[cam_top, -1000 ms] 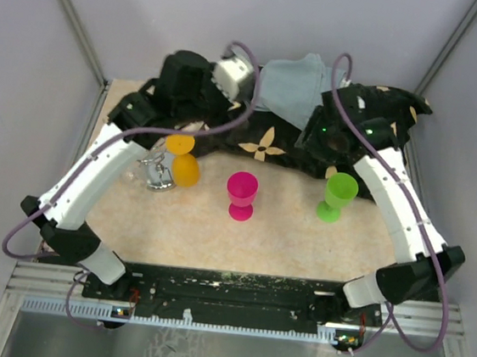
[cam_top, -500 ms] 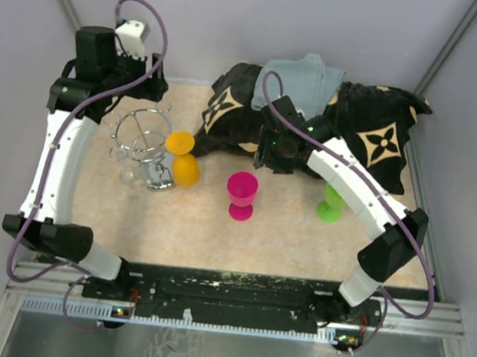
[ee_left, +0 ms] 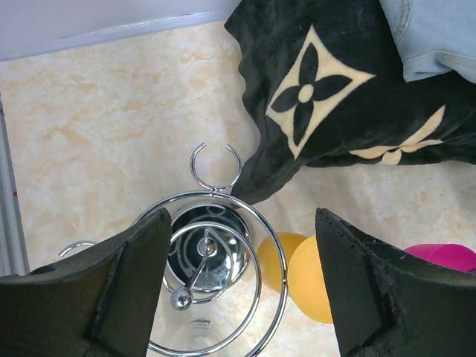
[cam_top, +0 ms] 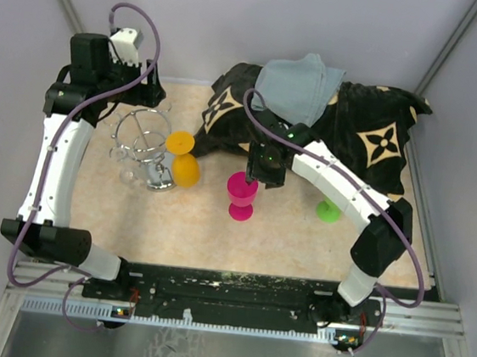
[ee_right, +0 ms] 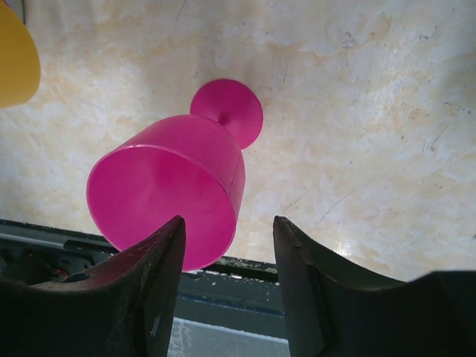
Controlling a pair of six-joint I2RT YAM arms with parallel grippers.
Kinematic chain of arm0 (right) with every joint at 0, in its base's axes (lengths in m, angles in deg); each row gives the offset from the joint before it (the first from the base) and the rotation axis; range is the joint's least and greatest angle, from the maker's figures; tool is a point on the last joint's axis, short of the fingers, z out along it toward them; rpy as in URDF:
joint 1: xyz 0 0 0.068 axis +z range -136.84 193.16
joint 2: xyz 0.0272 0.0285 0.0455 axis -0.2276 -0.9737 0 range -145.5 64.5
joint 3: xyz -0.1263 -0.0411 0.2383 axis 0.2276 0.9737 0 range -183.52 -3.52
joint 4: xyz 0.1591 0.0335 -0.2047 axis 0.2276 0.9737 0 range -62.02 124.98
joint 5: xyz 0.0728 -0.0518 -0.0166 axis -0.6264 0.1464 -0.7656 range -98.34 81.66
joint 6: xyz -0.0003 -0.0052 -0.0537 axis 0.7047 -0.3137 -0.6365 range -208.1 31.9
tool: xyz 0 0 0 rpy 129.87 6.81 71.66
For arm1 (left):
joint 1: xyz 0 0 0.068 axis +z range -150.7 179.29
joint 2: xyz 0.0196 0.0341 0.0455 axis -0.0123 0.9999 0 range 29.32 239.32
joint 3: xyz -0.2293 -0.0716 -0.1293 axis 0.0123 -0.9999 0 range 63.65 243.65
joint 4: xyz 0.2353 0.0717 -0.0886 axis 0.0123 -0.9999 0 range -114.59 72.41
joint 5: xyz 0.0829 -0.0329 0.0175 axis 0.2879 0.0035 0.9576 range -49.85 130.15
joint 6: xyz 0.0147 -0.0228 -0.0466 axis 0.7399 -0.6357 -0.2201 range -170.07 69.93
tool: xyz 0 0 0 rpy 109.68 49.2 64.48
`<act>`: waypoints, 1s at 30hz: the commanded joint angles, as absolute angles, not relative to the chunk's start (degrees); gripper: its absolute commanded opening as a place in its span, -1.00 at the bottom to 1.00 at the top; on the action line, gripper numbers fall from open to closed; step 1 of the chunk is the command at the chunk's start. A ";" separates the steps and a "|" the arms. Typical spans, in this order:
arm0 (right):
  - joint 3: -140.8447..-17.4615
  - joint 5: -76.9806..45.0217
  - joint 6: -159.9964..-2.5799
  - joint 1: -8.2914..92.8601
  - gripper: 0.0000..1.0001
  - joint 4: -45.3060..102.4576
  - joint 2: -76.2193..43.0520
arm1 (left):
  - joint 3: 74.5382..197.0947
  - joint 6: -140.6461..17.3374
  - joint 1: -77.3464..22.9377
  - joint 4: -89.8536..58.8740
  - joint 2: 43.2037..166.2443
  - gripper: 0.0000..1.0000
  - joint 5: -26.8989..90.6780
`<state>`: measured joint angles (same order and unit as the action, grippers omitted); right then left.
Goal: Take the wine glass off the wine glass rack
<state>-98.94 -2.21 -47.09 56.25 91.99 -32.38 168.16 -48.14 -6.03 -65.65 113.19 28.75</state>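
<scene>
The chrome wine glass rack [cam_top: 143, 137] stands at the left of the table, its ring and mirror base seen from above in the left wrist view [ee_left: 212, 253]. A faint clear glass [ee_left: 195, 327] shows under the ring at that view's bottom edge; in the top view it is a pale shape [cam_top: 130, 172]. My left gripper [cam_top: 148, 92] is open and empty, above and just behind the rack, its jaws either side of the ring [ee_left: 242, 297]. My right gripper [cam_top: 265, 168] is open and empty [ee_right: 227, 297], just above a pink goblet [ee_right: 167, 197].
An orange goblet [cam_top: 184, 159] sits right beside the rack, also in the left wrist view [ee_left: 316, 279]. The pink goblet [cam_top: 241, 194] stands mid-table. A green goblet [cam_top: 330, 209] is partly hidden by the right arm. A black patterned cloth [cam_top: 371, 133] with blue fabric [cam_top: 295, 86] lies at the back.
The left arm swung left off the cloth and now hovers over the rack. The right arm moved from the right side to the centre, over the pink goblet.
</scene>
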 commanded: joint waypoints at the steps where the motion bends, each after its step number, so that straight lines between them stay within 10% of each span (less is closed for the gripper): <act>1: -97.08 -3.37 -47.76 57.59 0.01 89.45 -33.84 | 169.78 -48.98 -5.68 -65.82 112.51 0.66 26.79; 5: -95.83 -4.36 -48.00 57.72 -0.21 88.01 -34.77 | 170.74 -48.78 -5.65 -66.14 113.14 0.66 26.28; 9: -96.95 -4.26 -48.11 57.76 -1.00 88.43 -35.50 | 170.77 -48.63 -5.63 -66.27 113.34 0.65 26.02; 30: -91.97 2.71 -49.85 46.35 -1.00 95.63 -23.94 | 173.54 -48.22 -5.63 -67.65 116.21 0.64 24.15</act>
<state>-92.73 0.81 -48.55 47.05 94.79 -26.42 171.06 -48.38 -5.94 -67.09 115.58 25.47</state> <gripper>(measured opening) 0.012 0.823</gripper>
